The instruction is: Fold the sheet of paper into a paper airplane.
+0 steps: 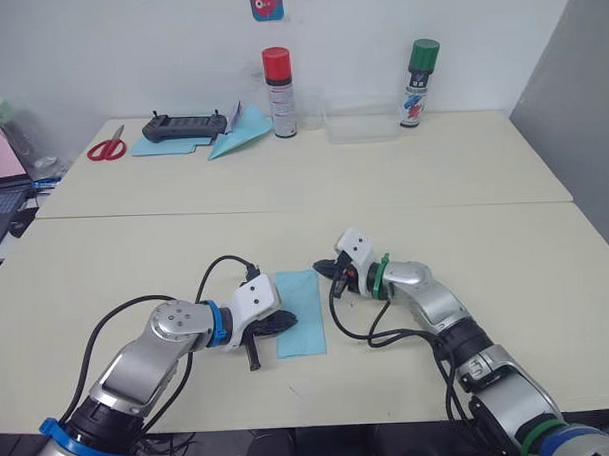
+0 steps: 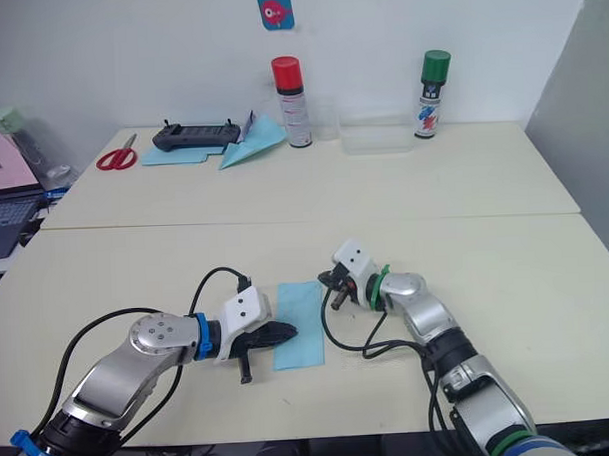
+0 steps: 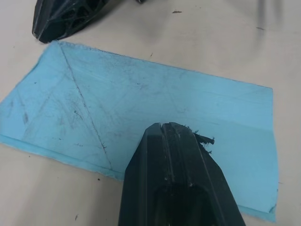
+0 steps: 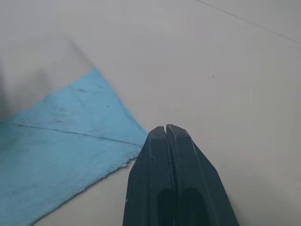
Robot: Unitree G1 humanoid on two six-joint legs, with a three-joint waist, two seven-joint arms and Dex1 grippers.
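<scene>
Paper [image 1: 300, 312]: narrow folded strip, flat near desk [image 1: 548, 310] front edge. Left hand [image 3: 175, 141] clenched, pressing it; right hand [image 4: 165, 134] clenched beside its far corner. Step, judged: creasing; next needs lifting a corner.

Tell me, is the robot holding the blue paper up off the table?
No, the sheet of paper lies flat on the table, with both sets of fingers shut beside or over it.

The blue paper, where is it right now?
The sheet of paper lies flat on the near table, between the left gripper and the right gripper.
</scene>
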